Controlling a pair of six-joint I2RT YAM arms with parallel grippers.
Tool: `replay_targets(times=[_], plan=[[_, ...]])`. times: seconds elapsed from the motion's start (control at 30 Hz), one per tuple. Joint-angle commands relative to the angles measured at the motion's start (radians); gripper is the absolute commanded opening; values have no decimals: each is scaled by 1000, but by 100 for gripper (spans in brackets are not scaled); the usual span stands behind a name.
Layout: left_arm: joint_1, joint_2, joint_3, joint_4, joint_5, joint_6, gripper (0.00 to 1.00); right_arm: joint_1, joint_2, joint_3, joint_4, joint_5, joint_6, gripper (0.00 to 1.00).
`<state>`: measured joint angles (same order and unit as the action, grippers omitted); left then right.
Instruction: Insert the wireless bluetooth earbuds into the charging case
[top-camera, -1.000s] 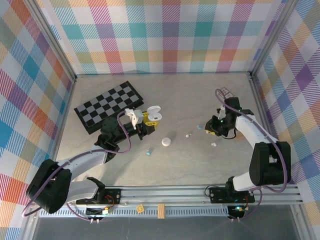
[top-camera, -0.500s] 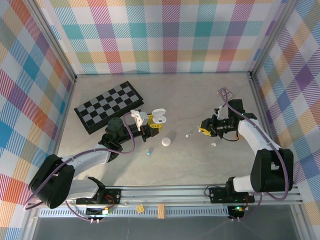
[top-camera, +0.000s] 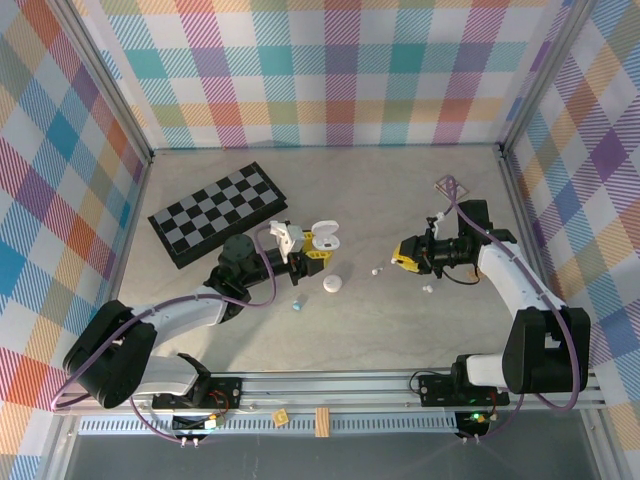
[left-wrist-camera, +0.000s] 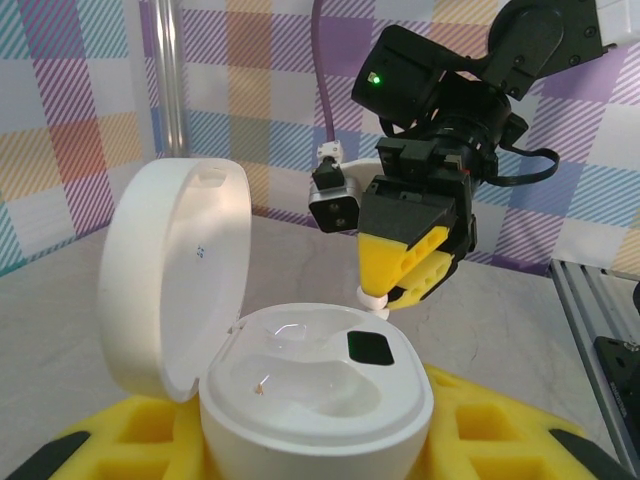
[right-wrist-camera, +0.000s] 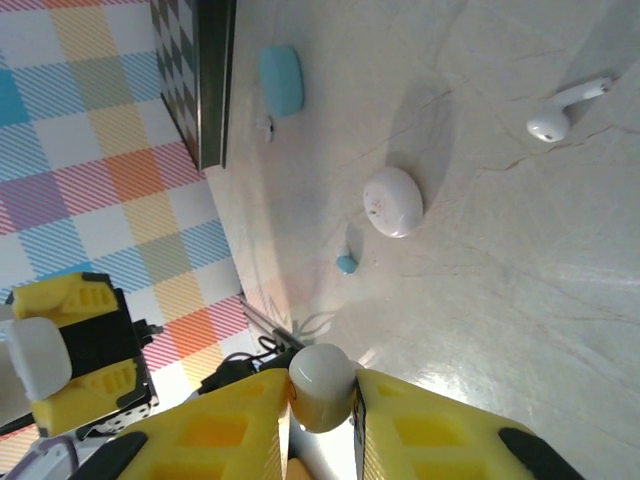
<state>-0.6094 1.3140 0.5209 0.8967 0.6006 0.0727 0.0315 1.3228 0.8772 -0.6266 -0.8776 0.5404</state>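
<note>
White charging case (left-wrist-camera: 315, 400), yellow pincer fingers (right-wrist-camera: 215, 430), black-and-white chequered board (top-camera: 218, 212)

This is a robotics lab test cell, not a home or shop. Pastel plaid cloth walls (top-camera: 330, 60) hang on three sides of a beige stone-look table (top-camera: 380, 190), stretched between bare aluminium frame posts (top-camera: 116, 90). Along the near edge runs a slotted aluminium rail (top-camera: 380, 385), and bolted to it are a black-and-white left robot arm (top-camera: 170, 320) and a matching right robot arm (top-camera: 515, 285). A loose purple cable (left-wrist-camera: 316, 60) trails down to the right gripper (left-wrist-camera: 395, 290), which has yellow plastic fingers, a small camera beside them and a lit green lamp on its housing. A folding black-and-grey chessboard (top-camera: 215, 210) lies on the table like a test prop.
</note>
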Motion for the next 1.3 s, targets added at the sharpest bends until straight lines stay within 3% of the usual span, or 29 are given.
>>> replay_targets(times=[0.0,0.53,1.27], plan=[[-12,13,27,53,7,23,34,-3,-30,-9,19,-82,27,24],[-27,62,45,60,33,81,34,92,-54,49,17,-228,109,24],[-58,76,82,-30,61,146,34,239,-18,188,25,-191,141,24]])
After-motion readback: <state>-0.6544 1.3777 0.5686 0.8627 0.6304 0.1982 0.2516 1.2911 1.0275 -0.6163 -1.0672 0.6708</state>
